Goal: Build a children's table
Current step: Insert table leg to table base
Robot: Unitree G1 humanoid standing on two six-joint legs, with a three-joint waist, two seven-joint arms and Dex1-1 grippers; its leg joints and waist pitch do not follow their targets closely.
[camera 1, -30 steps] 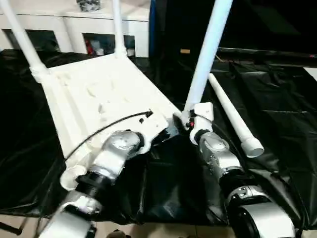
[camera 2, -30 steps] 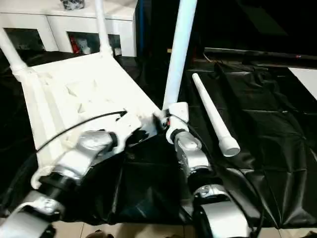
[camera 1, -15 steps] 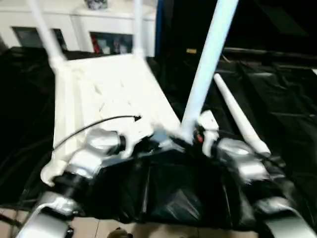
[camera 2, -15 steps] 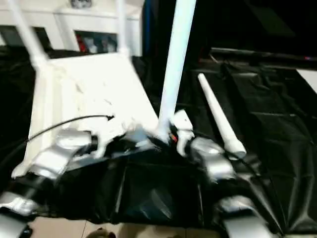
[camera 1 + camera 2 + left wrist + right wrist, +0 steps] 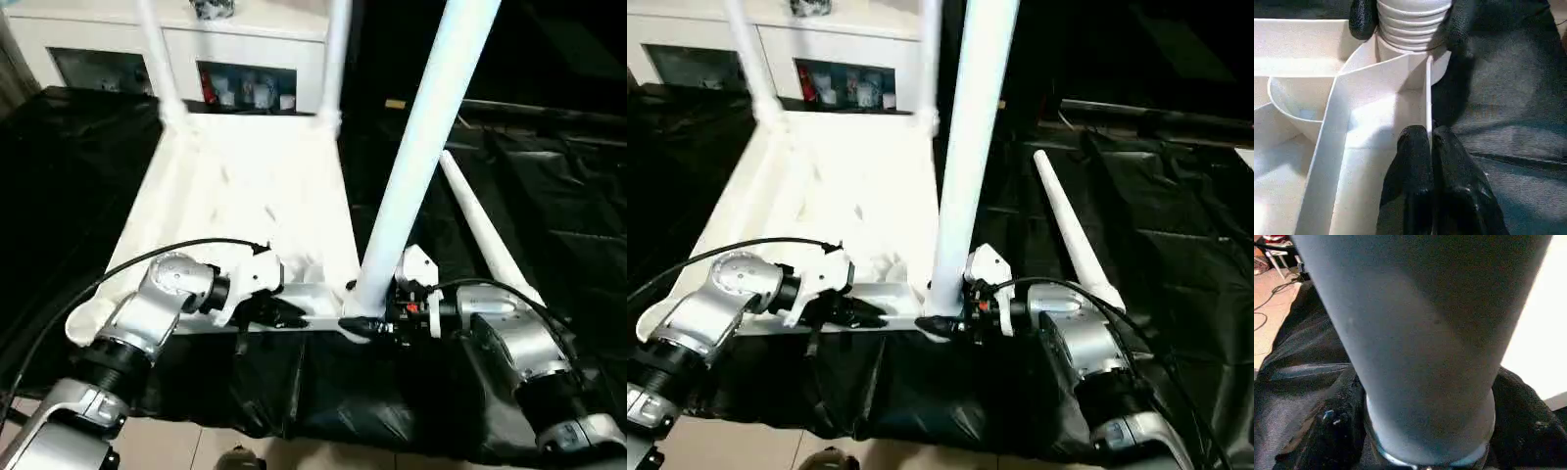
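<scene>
Children's table (image 5: 245, 196) lies upside down on the black-draped table (image 5: 549, 215). Left jaws (image 5: 1429, 142) are clenched on its near rim rib. Right jaws (image 5: 364, 321) straddle the base of an upright leg (image 5: 421, 157) in the corner socket; a loose leg (image 5: 480, 230) lies beyond them.

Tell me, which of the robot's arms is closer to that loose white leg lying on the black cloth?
The right. Its gripper grips the base of the upright leg, next to the loose leg. The left gripper pinches the tabletop rim, farther away.
</scene>
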